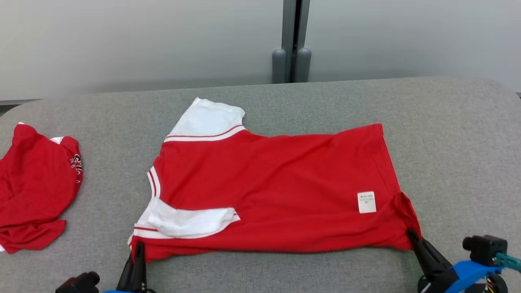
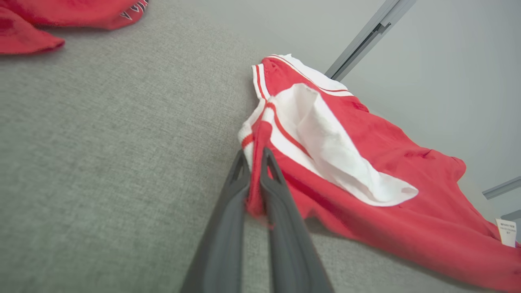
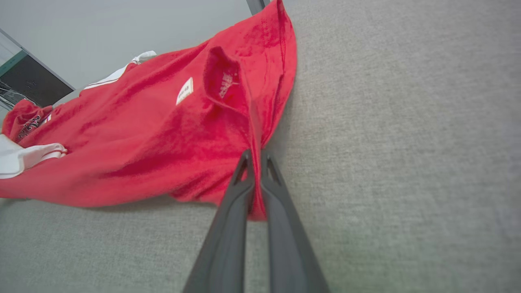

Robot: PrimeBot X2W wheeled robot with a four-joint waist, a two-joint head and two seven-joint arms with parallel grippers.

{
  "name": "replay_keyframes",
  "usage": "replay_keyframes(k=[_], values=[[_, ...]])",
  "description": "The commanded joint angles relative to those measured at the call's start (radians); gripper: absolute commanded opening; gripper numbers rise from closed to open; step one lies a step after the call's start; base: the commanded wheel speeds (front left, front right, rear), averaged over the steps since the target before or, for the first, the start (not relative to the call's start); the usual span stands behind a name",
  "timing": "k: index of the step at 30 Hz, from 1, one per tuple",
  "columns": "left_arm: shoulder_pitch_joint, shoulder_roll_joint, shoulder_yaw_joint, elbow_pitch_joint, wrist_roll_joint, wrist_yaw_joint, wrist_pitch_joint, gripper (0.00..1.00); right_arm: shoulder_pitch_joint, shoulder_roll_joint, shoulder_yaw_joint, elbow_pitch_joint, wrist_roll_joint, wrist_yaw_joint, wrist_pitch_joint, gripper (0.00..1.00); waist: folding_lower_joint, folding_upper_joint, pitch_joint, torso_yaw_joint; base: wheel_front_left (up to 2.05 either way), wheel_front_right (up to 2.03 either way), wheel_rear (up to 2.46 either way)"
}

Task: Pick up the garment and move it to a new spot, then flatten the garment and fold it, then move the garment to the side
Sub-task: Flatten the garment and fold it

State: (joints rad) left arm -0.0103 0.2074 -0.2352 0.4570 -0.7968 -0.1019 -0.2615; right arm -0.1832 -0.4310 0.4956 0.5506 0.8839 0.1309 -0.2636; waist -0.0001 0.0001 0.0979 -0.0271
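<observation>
Nearest to the robot, at the near left, the left gripper (image 1: 139,245) has its two dark fingers pressed together on the near left corner of the garment (image 1: 276,183). In the left wrist view a fold of red cloth with a white and red band is pinched between them. At the near right, the right gripper (image 1: 410,232) is clenched in the same way on the near right corner. The right wrist view shows a thin ridge of red cloth caught between its fingers, and the cloth rises a little to them.

The garment is a red shirt. It lies spread on the middle of the grey table (image 1: 447,142), with the shoulders to the left and the lower hem to the right. The near sleeve (image 1: 191,221) is white and lies folded over the red body, just beyond the left gripper. A small white label (image 1: 366,202) is on the body near the right hem. The far sleeve (image 1: 207,120), also white, points away at the far left of the shirt.

Well apart, at the left edge of the table, a second red garment (image 1: 36,183) lies crumpled. Behind the table stands a pale wall (image 1: 122,40) with a grey post (image 1: 292,40).
</observation>
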Motion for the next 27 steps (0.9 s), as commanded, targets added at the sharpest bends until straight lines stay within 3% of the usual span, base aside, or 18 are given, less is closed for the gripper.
replay_keyframes(k=[1,10,11,12,13,14,27], values=[[0.014,0.001,0.009,-0.013,0.007,0.008,-0.005,0.00,0.025,-0.017,-0.010,-0.010,-0.004,0.000,0.001,0.00,0.0001,-0.0001,-0.001,0.001,0.00,0.00,0.00],[0.099,0.005,0.005,-0.087,0.047,0.045,-0.005,0.00,0.137,-0.024,-0.076,-0.103,-0.013,0.000,0.066,0.00,0.0001,-0.0001,0.001,0.003,0.00,0.00,0.00],[0.100,0.007,0.002,-0.089,0.060,0.050,-0.005,0.00,0.141,-0.018,-0.082,-0.107,-0.019,0.000,0.070,0.14,0.0001,-0.0001,0.001,0.003,0.00,0.00,0.00],[0.099,0.008,-0.001,-0.092,0.072,0.056,-0.005,0.25,0.143,-0.016,-0.092,-0.111,-0.034,0.000,0.073,0.71,0.0001,-0.0001,0.001,0.002,0.00,0.00,0.00],[0.098,0.004,-0.003,-0.095,0.079,0.059,-0.005,0.95,0.146,-0.013,-0.100,-0.112,-0.049,0.000,0.073,1.00,0.0001,-0.0001,0.000,0.001,0.00,0.00,0.00],[0.093,0.000,0.002,-0.101,0.089,0.062,-0.005,1.00,0.146,-0.005,-0.111,-0.114,-0.056,0.000,0.068,1.00,0.0001,-0.0001,0.000,0.001,0.00,0.00,0.00],[0.059,-0.023,0.111,-0.242,0.301,0.083,-0.005,1.00,0.091,0.078,-0.275,-0.212,-0.278,0.000,0.004,1.00,0.0001,-0.0001,-0.028,-0.015,0.00,0.00,0.00]])
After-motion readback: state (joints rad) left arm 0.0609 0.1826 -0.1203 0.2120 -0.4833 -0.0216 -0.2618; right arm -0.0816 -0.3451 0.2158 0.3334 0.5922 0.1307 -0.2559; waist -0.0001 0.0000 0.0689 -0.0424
